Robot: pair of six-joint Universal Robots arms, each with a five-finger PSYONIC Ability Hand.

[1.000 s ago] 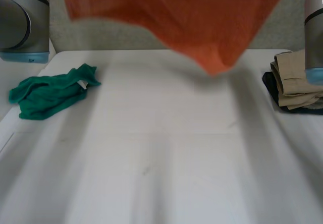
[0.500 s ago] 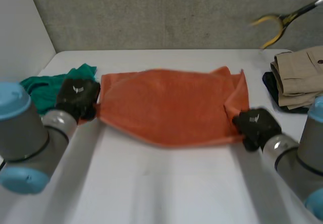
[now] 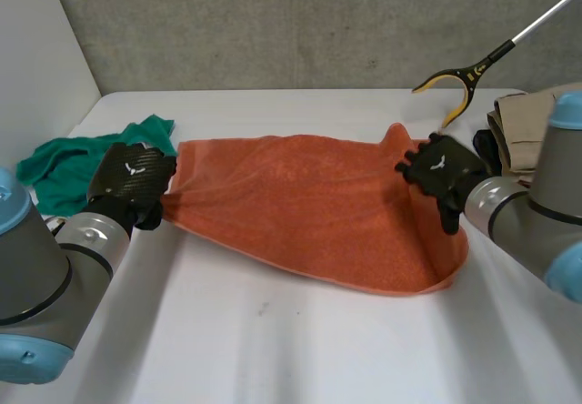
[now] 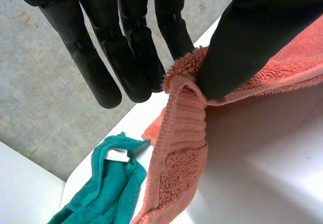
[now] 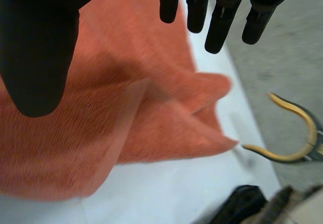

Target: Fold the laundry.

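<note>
Orange towel (image 3: 309,204) lay mid-worktop (image 3: 273,331), mostly flat but skewed. Its near edge sagged in a curve toward the robot, and the right end was rucked, with a peak of cloth poking up by the right hand (image 3: 446,172).

Left hand (image 3: 132,181) had the towel's left corner clamped between thumb and fingers (image 4: 131,47); its wrist view showed the hem bunched in that pinch. Right hand sat over the far right corner, fingers straight and spread from the thumb, nothing between them. By its own wrist view, there was no grip on that side.

Step in hand looked like the square-up before the first fold. To do it well:
- The right hand would need to take the right corner at the hem, not the folded-over flap beside it, or it would lift two layers.
- Both hands should then pull apart evenly, low over the worktop, to draw out the rucks.
- Corners should be matched on both sides before folding, so the edges line up.

Risks:
- Yellow-and-black grabber tool (image 3: 455,81) sat just beyond the right hand, so any lift risked a collision.
- Green cloth (image 3: 64,167) lay just beside the left hand and could get dragged along.
- Folded beige garments (image 3: 523,122) were stacked behind the right arm and were worth keeping clear of.
</note>
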